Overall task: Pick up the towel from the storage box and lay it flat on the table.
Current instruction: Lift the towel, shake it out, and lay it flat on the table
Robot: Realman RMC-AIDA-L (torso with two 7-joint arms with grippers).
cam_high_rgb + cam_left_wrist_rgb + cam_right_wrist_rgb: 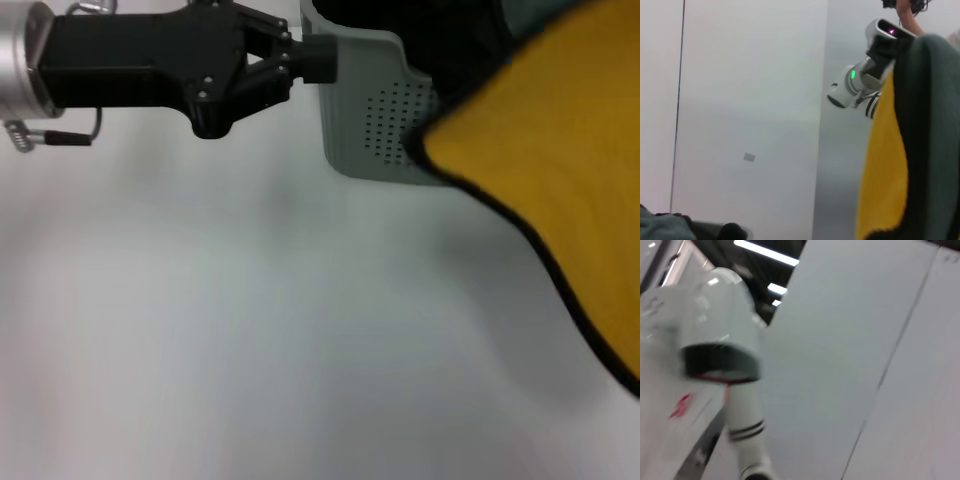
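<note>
Left gripper (318, 58) reaching in along the far edge of the table (230, 340), arm cut off at the left border; fingers drawn together and held in the air above the near left corner of the box (372, 110), not touching its rim, though the fingertips blend into one dark lump. Box only partly seen: far side cropped by the top edge, right side hidden behind the towel (550, 170). Towel raised clear of the tabletop near the far right corner, yellow face and black edging forward, upper and right parts out of view. Grey-teal back visible beside the yellow in the left wrist view (927, 140). Right gripper nearly closed. Right arm (860, 82) above towel.
</note>
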